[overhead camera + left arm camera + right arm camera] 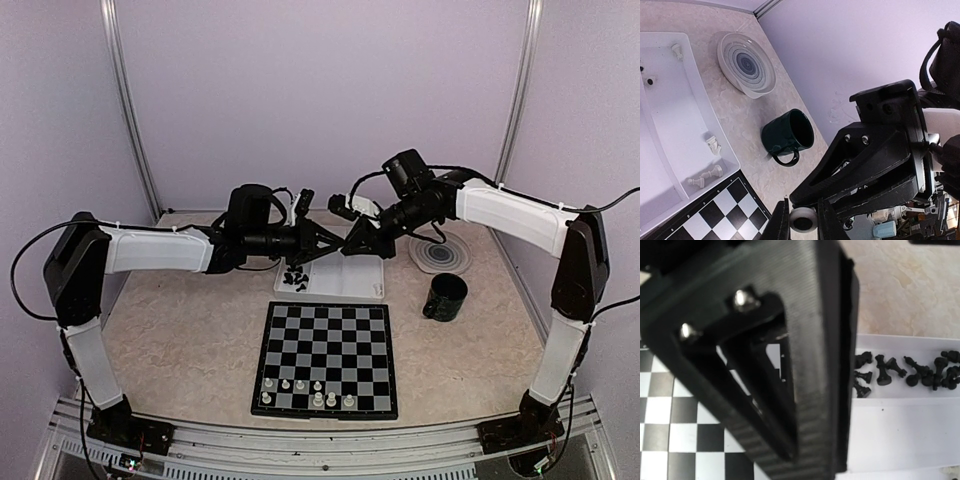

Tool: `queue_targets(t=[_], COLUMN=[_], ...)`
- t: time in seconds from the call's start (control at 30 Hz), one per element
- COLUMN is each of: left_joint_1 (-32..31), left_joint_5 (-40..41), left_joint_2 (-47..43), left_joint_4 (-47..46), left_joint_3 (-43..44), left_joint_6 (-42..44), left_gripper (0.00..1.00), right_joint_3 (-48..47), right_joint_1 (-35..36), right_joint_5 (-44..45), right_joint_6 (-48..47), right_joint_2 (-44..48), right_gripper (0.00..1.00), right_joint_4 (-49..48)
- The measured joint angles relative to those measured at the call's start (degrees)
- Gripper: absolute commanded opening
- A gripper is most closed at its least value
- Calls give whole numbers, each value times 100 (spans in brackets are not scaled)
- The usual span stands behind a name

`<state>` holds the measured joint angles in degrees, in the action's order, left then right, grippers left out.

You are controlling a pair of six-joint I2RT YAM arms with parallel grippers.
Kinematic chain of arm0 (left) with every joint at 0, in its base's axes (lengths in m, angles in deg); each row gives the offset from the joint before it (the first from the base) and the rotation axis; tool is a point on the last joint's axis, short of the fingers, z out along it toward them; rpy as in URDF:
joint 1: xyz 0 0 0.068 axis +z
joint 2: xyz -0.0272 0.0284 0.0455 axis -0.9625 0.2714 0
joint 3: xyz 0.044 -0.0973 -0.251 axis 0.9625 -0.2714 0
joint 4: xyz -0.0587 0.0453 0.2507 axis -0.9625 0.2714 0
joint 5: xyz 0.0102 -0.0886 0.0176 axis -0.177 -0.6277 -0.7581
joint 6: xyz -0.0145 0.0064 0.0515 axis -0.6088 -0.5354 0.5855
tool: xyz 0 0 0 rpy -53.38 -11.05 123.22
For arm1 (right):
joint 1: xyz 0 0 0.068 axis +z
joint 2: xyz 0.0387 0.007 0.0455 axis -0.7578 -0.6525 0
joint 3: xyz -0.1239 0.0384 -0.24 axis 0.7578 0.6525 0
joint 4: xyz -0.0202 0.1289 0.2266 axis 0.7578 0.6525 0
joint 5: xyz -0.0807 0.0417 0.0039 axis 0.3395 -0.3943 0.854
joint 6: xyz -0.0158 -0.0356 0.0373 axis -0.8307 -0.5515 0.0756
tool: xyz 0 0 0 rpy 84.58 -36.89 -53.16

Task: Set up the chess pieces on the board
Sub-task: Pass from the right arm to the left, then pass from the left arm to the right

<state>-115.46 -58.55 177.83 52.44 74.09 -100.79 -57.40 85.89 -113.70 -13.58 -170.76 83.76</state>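
The board (325,340) lies at the near middle of the table, with several white chess pieces (318,399) on its two nearest rows. Both grippers meet tip to tip in the air above the white tray (362,280). My left gripper (338,243) is shut on a white chess piece (802,219), seen from its round base between the fingers (775,227). My right gripper (352,245) is right against it; its black finger frame (880,150) takes up much of the right part of the left wrist view. In the right wrist view black finger frames hide the jaws. Black pieces (905,372) lie in the tray.
A few white pieces (714,145) lie in the tray's right part (670,125). A striped grey plate (440,253) and a dark green mug (445,297) stand right of the tray. The board corner shows in the left wrist view (720,210) and the right wrist view (670,410).
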Motion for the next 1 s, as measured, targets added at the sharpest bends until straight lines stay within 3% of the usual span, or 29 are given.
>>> queue_targets(t=[0.07, 0.17, 0.43, 0.73, 1.0], left_joint_1=[11, 37, 155, 267, 328], left_joint_5=[-57, -234, -708, -1108, -1213], left_joint_2=[0, 0, 0, 186, 243], left_joint_4=[-120, -433, -1360, -2605, -3139], left_joint_3=[-42, -155, -463, -798, -876], left_joint_6=[-72, -238, -903, -1937, -2378], left_gripper=[8, 7, 5, 4, 4], right_joint_3=[0, 0, 203, 350, 361], right_joint_1=[-15, -105, -413, -428, -413], right_joint_5=[-37, -212, -896, -1156, -1331], right_joint_6=[50, 146, 243, 358, 310], right_joint_2=[7, 39, 361, 400, 400], right_gripper=[25, 28, 29, 27, 27], right_joint_4=[-2, -31, -243, -380, -391])
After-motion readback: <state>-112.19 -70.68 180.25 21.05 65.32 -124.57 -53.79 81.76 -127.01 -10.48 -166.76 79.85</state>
